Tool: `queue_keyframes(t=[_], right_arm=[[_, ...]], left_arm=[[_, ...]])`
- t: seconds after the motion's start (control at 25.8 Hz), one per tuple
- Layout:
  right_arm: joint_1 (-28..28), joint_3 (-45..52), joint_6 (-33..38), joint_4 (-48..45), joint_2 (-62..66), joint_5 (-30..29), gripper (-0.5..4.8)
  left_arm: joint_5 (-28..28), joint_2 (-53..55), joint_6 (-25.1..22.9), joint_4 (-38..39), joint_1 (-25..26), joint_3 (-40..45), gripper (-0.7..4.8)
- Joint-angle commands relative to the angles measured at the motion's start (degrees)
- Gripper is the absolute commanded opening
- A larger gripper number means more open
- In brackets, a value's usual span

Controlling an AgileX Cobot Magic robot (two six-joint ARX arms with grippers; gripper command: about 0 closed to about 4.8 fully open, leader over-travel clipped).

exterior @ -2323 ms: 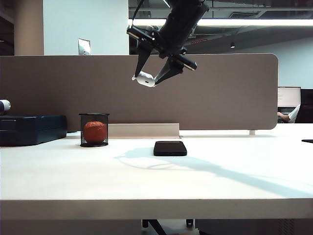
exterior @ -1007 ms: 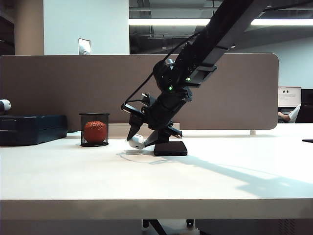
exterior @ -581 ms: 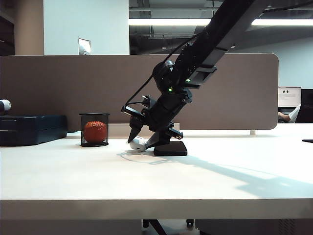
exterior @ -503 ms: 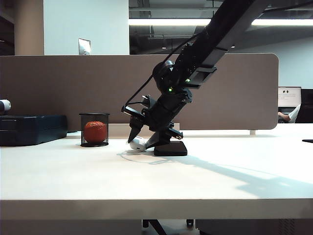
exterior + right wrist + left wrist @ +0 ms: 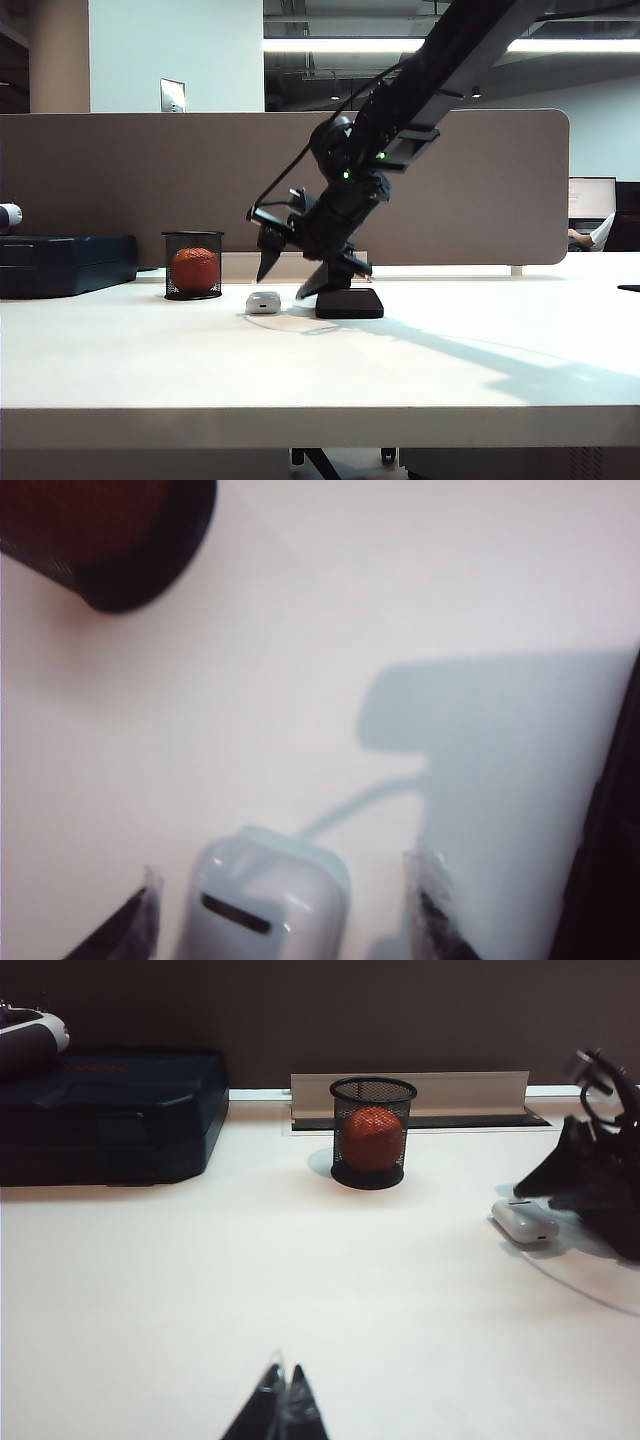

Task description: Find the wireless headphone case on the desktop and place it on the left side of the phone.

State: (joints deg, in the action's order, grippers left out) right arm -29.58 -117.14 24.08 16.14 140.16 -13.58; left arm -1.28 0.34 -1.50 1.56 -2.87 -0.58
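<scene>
Exterior view: the right gripper [image 5: 290, 281] hung just above the desktop [image 5: 320, 370], jaws spread wide, nothing between them.
Headphone case: the wireless headphone case [image 5: 263, 302] lay on the desktop, just left of the phone [image 5: 349, 303], a small gap between the two.
Contact: neither finger touched the case; it sat free under the open jaws.
Right wrist view: the case [image 5: 262, 898] lay between the two dark fingertips [image 5: 130, 928], clear of both, with a dark slot on its face.
Left gripper: the left gripper [image 5: 279, 1406] was well above the desktop, well away from the phone, its tips pressed together on nothing.
Left of the phone: a mesh cup [image 5: 192, 265] holding an orange ball [image 5: 194, 268], then a dark blue case [image 5: 66, 263] further out.
Writing: none legible on the case, phone or blue case.
</scene>
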Motion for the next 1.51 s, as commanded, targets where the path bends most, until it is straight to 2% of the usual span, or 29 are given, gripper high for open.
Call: queue_keyframes(t=[0.04,0.23,0.31,0.35,0.39,0.5,0.58,0.7,0.81,1.01,1.16,1.32,1.51], right_arm=[[0.04,-3.67,-0.09,0.94,-0.55,-0.04,3.18],[0.04,-10.36,-0.55,6.19,-0.55,-0.22,3.07],[0.07,-12.44,-0.55,8.11,-0.57,-0.59,2.76],[0.07,-14.8,-0.57,10.86,-0.57,-0.7,2.32],[0.11,-16.33,-0.87,12.52,-0.57,-0.7,2.14],[0.35,-20.74,-3.87,17.27,-0.57,-0.7,1.96],[0.79,-25.9,-6.8,22.69,-0.57,-0.72,0.93],[1.7,-34.99,-11.17,31.17,-0.57,1.01,0.06],[3.08,-43.41,-12.85,37.44,-0.66,3.45,-0.01],[6.08,-58.8,-19.04,51.98,-1.55,12.31,-0.02],[8.0,-66.53,-19.76,58.93,-1.64,13.49,-0.02],[10.21,-67.58,-20.09,63.41,-4.96,13.42,-0.02],[12.33,-67.56,-20.04,63.52,-8.07,10.45,-0.02]], left_arm=[[-0.02,0.04,0.0,-0.35,0.09,-0.07,-0.05],[0.0,0.04,-0.02,-0.35,0.11,-0.07,-0.05],[-0.02,0.04,-0.02,-0.31,0.11,-0.04,-0.05],[-0.02,0.04,-0.02,-0.31,0.11,-0.04,-0.05],[0.0,0.04,-0.02,-0.31,0.11,-0.04,-0.05],[0.0,0.04,-0.02,-0.31,0.11,-0.07,-0.05],[0.0,0.04,-0.02,-0.31,0.11,-0.07,-0.05],[0.0,0.04,-0.02,-0.33,0.11,-0.07,-0.05],[-0.02,0.04,-0.02,-0.35,0.11,-0.07,-0.05],[0.0,0.04,-0.02,-0.33,0.11,-0.07,-0.05],[0.02,0.02,-0.02,-0.33,0.11,-0.07,-0.05],[0.0,0.04,-0.02,-0.35,0.11,-0.07,-0.05],[0.0,0.04,-0.02,-0.33,0.11,-0.07,-0.05]])
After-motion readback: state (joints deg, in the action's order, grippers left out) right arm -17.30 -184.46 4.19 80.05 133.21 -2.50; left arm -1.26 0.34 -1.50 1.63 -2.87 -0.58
